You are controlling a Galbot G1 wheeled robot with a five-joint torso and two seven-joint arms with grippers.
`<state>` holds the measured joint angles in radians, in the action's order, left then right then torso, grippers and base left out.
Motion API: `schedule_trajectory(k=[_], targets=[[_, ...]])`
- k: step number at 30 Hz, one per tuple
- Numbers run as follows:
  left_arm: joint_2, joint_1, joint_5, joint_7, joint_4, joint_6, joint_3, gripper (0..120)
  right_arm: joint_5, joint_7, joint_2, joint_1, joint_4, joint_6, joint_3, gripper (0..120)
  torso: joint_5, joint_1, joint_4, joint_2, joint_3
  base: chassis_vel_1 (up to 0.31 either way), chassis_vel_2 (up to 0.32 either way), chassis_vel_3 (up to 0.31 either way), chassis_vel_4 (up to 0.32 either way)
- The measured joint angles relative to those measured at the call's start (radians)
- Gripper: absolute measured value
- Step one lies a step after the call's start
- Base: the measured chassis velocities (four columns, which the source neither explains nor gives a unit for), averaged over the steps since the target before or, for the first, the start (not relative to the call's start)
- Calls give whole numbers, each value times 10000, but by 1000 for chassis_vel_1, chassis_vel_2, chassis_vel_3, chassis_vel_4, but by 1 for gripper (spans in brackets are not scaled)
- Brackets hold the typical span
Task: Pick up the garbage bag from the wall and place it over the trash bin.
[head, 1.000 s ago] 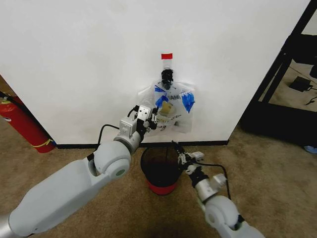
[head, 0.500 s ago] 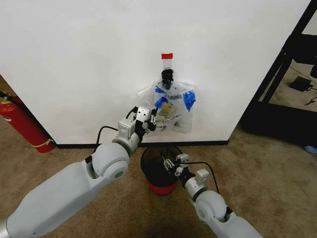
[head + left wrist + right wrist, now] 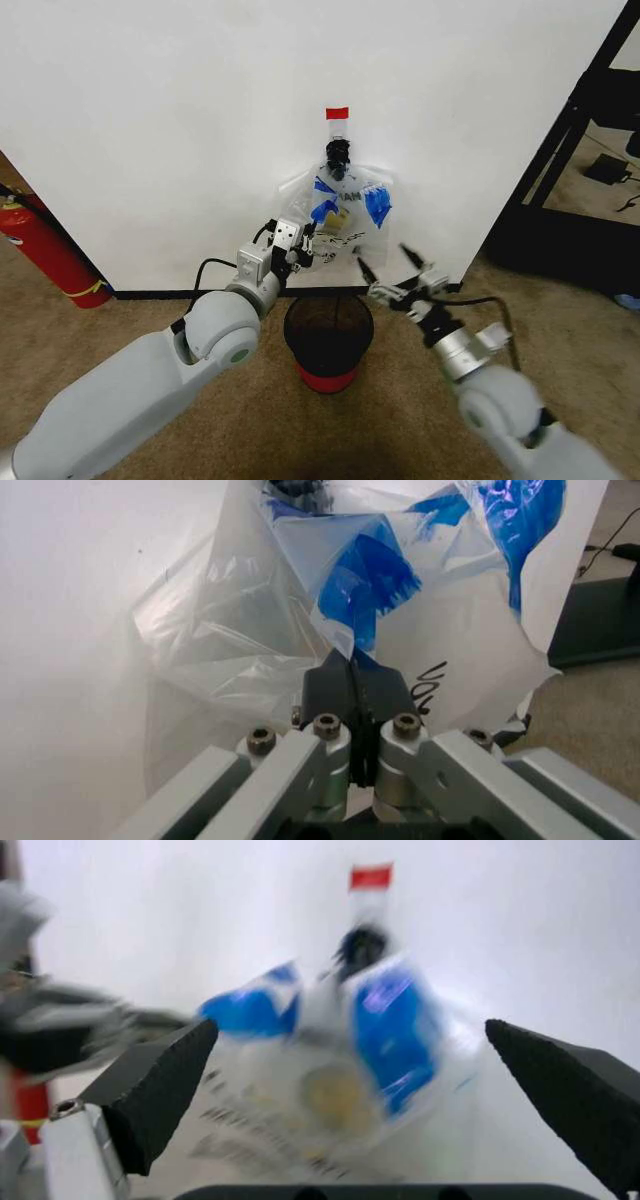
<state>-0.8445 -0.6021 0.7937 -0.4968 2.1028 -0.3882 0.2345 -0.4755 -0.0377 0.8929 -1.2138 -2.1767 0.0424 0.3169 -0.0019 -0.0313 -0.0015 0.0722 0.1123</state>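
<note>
Carpet of a brown, short pile [image 3: 90, 340] covers the floor, and at the far left a red fire extinguisher [image 3: 45, 250] leans against the wall [image 3: 160, 130], a flat white surface with a black baseboard [image 3: 165, 294]. The left gripper [image 3: 315, 240] reaches up from the lower left to the garbage bag [image 3: 345, 222]; in the left wrist view its black fingers [image 3: 352, 690] are pressed flat together, pinching a fold of the thin film just below a strip of blue tape [image 3: 365, 585]. The bag hangs with its long axis vertical, bunched at the top on a black hook [image 3: 337, 153] under a red tape marker [image 3: 337, 113], and spreads wider and crumpled toward its lower edge. Its plastic is translucent white, with blue tape patches, a yellow spot and black lettering. Directly below stands the trash bin [image 3: 328, 340], round, black wire mesh on a red base, mouth upward, set on the carpet close to the baseboard. Right of the bag and above the bin's right rim, the right gripper [image 3: 385, 258] points at the wall with its two pointed black fingers spread wide and nothing between them; in its wrist view the bag [image 3: 330, 1057] sits framed between them. At the far right a black rack [image 3: 585, 130] stands beside the wall's edge.
</note>
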Motion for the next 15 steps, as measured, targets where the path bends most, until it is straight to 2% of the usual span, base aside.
schedule_trajectory(k=[6, 7, 13, 15], targets=[[26, -62, -37, 4, 11, 16, -24, 0, 672, -714, -173, 1144, 652, -293, -518, 100, 4, -1, 5, 0, 1, 0, 0, 0, 0], [33, -71, -42, 6, 12, 16, -25, 0, 817, -787, -193, 1405, 881, -312, -740, 100, 1, 0, -4, 0, 0, 0, 0, 0, 0], [55, -86, -51, 13, 79, 18, 10, 0, 1654, -1020, -43, 3257, 2265, -275, -2266, 100, 0, -1, 1, 0, 1, 0, 0, 0, 0], [54, -80, -52, 15, 80, 18, 18, 0, 1716, -1041, 11, 3525, 2454, -275, -2480, 100, 0, 0, 1, 0, 1, 0, 0, 0, 0]])
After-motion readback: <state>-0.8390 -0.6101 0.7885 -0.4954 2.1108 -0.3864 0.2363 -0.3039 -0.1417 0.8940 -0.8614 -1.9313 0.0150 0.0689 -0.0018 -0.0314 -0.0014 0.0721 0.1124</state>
